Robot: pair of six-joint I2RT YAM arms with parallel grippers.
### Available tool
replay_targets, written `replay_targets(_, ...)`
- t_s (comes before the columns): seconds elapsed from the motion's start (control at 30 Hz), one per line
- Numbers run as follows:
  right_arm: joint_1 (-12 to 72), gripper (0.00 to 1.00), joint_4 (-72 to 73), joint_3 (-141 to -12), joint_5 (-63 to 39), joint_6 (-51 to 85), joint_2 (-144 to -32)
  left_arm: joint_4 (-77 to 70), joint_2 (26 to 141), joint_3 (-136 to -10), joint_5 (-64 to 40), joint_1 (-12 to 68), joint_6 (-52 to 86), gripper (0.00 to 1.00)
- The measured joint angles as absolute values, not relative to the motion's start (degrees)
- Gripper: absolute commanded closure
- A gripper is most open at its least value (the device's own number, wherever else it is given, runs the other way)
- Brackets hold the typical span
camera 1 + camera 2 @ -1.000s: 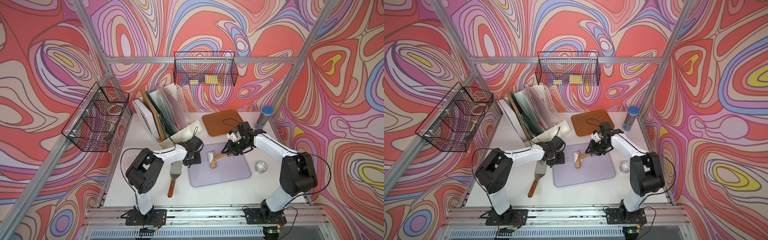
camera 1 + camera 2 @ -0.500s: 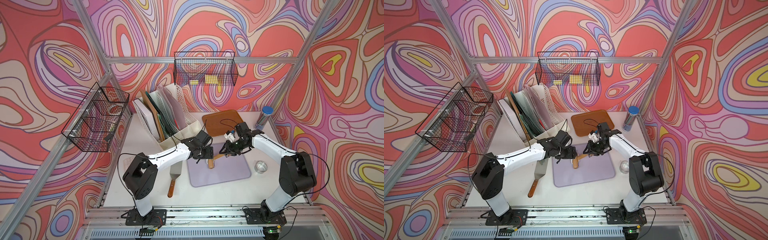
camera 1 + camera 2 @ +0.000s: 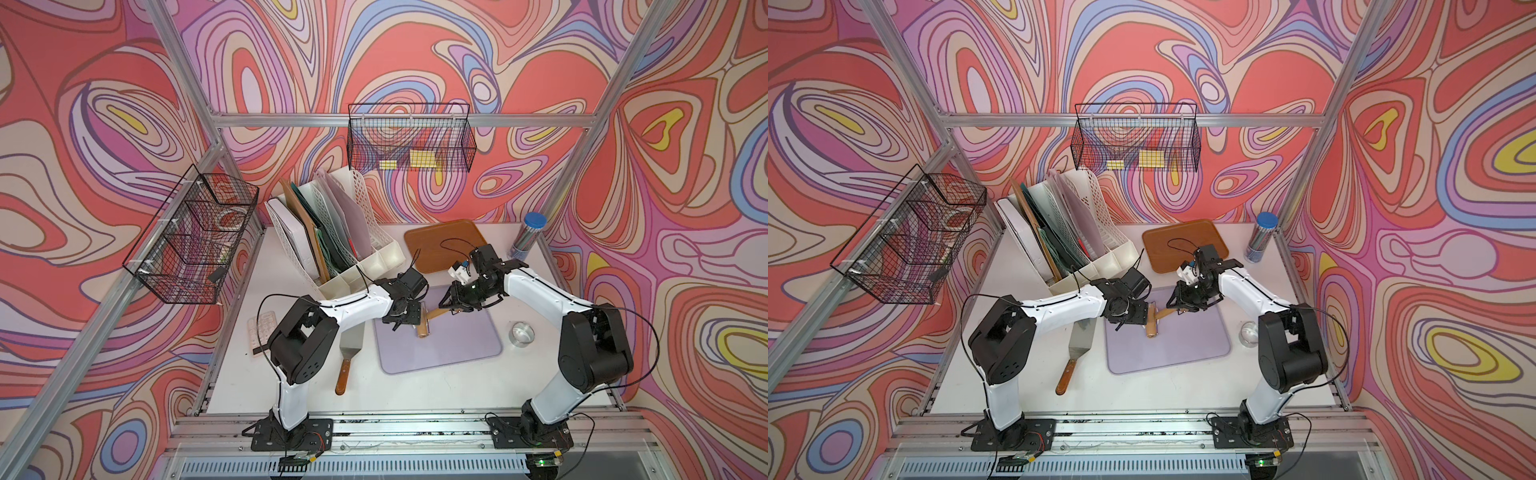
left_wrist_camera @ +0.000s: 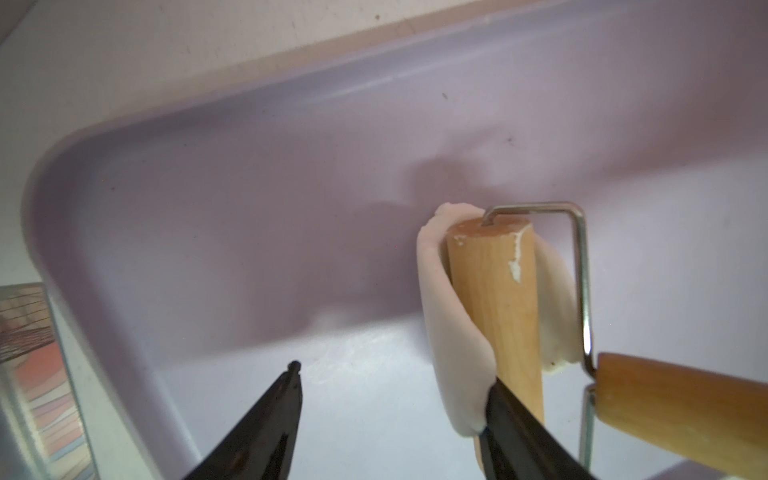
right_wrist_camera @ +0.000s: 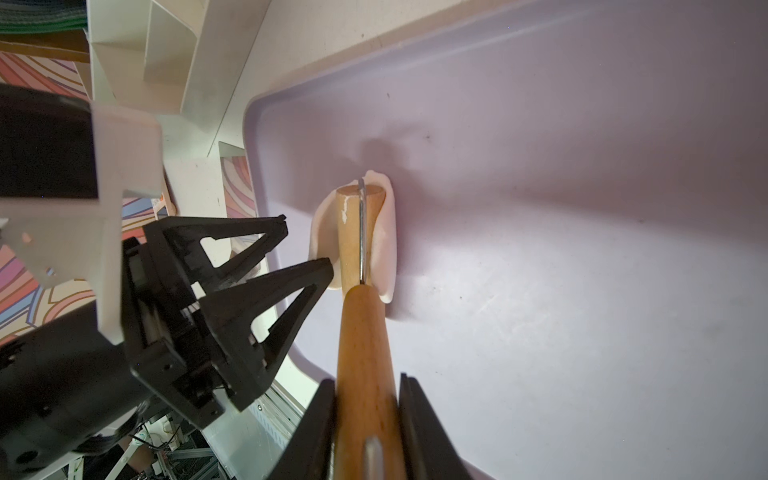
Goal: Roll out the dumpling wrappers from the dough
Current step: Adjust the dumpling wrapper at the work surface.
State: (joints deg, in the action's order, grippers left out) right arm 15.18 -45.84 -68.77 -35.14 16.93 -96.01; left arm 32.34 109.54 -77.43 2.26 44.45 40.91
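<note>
Gripped the small wooden hand roller by its handle in the right gripper, down on the lilac silicone mat. Found the thin white dough wrapper curled around its drum. Spread the left gripper wide, one fingertip at the dough's edge, probably to peel it. Moved in from the mat's edge since a second ago.
</note>
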Motion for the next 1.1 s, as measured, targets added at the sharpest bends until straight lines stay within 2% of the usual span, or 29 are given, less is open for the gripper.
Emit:
replay_targets(0.57,9.7,1.00,-52.2,-68.8,-31.2,14.2,-92.9,34.3,111.2,-77.4,5.3,43.8,40.9,0.30)
replay_targets(0.8,8.3,1.00,-56.1,-71.4,-27.2,14.3,-89.7,34.4,110.7,-77.4,5.5,43.8,40.9,0.26)
replay_targets(0.97,9.7,1.00,-58.0,-76.7,-27.2,15.1,-86.3,34.0,105.0,-75.8,3.2,43.8,40.9,0.24)
replay_targets(1.1,14.3,1.00,-58.5,-81.5,-27.9,15.5,-86.3,33.4,97.7,-75.2,1.4,43.7,40.9,0.24)
